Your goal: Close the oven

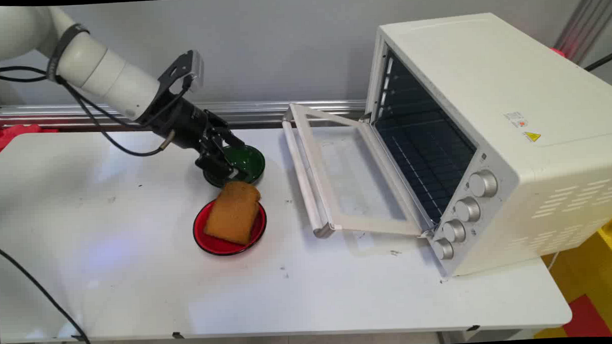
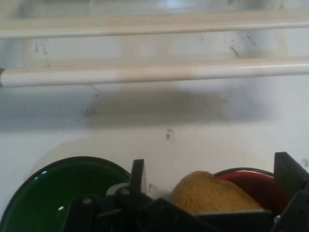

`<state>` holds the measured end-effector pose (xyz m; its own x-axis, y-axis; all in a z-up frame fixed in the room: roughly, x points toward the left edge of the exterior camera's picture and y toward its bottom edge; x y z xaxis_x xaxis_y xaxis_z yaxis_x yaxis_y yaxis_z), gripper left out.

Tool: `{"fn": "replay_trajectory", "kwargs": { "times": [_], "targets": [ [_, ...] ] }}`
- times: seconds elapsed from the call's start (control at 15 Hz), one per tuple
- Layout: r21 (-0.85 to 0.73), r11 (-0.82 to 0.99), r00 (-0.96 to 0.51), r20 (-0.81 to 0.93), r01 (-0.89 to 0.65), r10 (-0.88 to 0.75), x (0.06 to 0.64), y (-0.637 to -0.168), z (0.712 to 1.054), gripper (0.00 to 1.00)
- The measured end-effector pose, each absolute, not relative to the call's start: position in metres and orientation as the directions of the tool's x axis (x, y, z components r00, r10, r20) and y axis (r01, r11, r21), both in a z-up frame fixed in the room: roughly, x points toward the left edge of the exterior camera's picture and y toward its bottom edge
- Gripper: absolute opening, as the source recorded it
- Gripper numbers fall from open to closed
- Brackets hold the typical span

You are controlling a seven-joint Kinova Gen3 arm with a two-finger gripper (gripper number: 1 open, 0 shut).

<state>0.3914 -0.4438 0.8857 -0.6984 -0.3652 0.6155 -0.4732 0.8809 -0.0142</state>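
Arm (image 1: 104,77) comes in from the upper left corner of the main view, slanting down and to the right, black cables (image 1: 95,123) looping under it. Gripper (image 1: 224,167) sits low over the table (image 1: 111,280), tilted forward, pointing mostly down, toward the green plate. Jaws are spread wide and hold nothing: in the hand view one finger stands over the green plate's (image 2: 53,193) right rim, the other at the far right edge past the red plate (image 2: 256,186), with the bread (image 2: 212,193) in the gap between them.

Green plate (image 1: 247,161) lies toward the table's back edge, about mid-width, partly hidden by the gripper's linkage. Red plate (image 1: 222,243) is just in front of it, rims close or touching, can't tell which. Bread (image 1: 233,212) lies flat on the red plate, its rounded top end reaching past the rim toward the green plate and the fingers; whether a finger touches it can't be told.

Oven (image 1: 513,134), white, fills the table's right end, angled, four knobs (image 1: 462,210) down its front right. Oven door is dropped open and lies flat on the table, handle bar (image 1: 301,177) toward the plates, well apart from them. Rack (image 1: 427,157) visible inside the dark cavity.
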Motion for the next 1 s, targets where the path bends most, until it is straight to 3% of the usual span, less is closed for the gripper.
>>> {"fn": "replay_trajectory", "kwargs": {
  "times": [0.4,0.47,1.0],
  "targets": [
    [0.043,0.866,-0.669,0.617,-0.497,-0.415,0.404,-0.471,0.877,1.00],
    [0.049,0.865,-0.666,0.616,-0.499,-0.419,0.406,-0.474,0.876,0.00],
    [0.084,0.861,-0.650,0.619,-0.502,-0.440,0.407,-0.487,0.866,0.00]
  ]
}}
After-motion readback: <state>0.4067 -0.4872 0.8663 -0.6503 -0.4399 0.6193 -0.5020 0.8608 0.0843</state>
